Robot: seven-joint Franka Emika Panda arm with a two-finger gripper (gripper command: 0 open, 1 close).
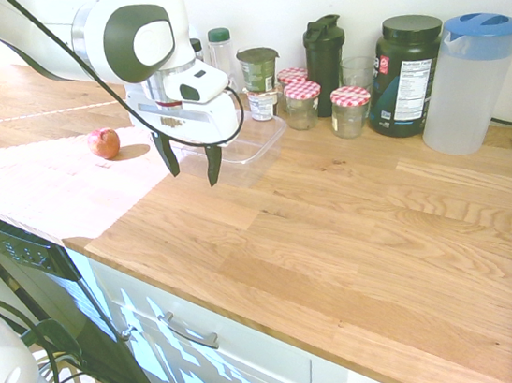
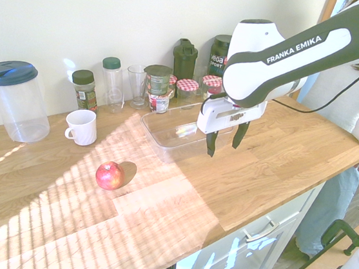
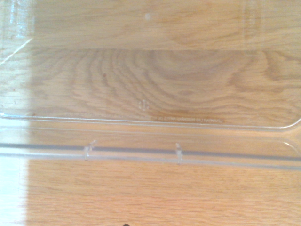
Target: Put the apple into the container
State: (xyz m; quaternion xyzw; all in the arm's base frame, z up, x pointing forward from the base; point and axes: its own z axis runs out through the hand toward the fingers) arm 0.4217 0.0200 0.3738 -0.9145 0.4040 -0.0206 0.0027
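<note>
Jars (image 1: 302, 105) crowd behind container (image 1: 256, 140); apple (image 1: 104, 143) apart.

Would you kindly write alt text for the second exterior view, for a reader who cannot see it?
A red apple sits on a sunlit wooden counter, outside a clear plastic tray. The robot's open, empty gripper hangs near the tray. Behind stand jars, bottles, a white mug and a blue-lidded jug.

The bench (image 1: 356, 235) is seen from above, from opposite sides, by both exterior views; the container (image 3: 150, 125) is shown close up from the wrist.
</note>
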